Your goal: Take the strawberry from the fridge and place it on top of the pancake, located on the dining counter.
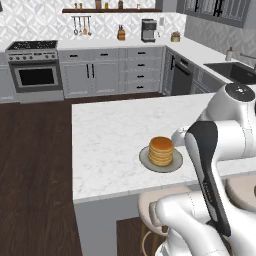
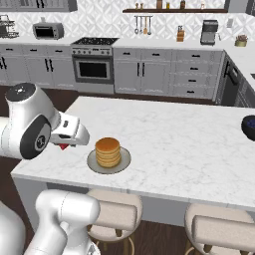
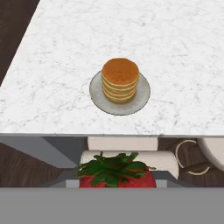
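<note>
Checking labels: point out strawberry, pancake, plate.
strawberry (image 3: 117, 175): hand view, green leafy top.
pancake (image 3: 120, 71): hand view, top disc of the stack.
plate (image 3: 97, 94): hand view, bare rim left of the stack.

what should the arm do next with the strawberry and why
Probably carry the strawberry forward over the counter edge until it hangs above the pancake. The gripper holds the berry short of the stack, near the dining counter edge, and the pancake top is bare.
</note>
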